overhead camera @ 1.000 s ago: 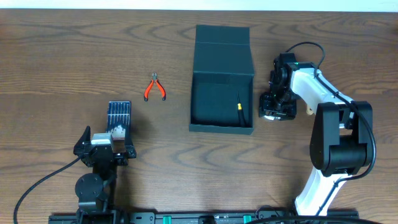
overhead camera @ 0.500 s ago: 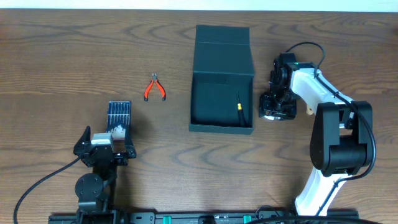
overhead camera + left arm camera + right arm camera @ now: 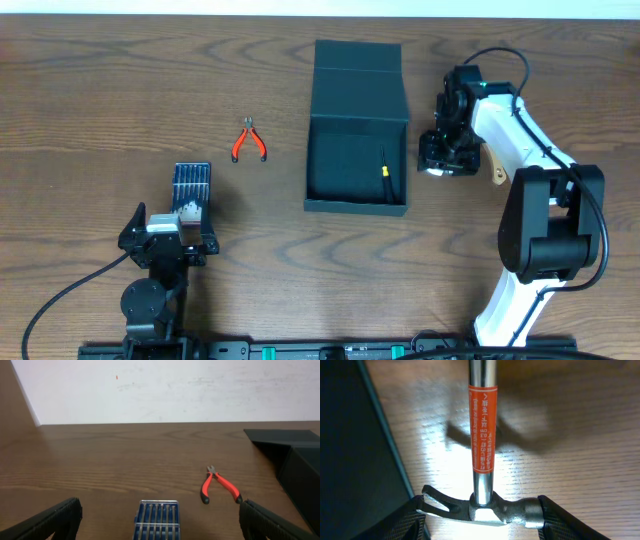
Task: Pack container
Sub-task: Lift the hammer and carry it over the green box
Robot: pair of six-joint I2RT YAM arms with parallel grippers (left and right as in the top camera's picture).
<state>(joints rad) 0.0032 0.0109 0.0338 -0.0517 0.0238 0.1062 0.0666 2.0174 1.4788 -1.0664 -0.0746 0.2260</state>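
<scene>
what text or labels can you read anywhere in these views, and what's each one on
Orange label on the hammer shaft: lines of white print running along the shaft, too small and blurred to read.
No text shows on the container, the pliers or the blue case.
</scene>
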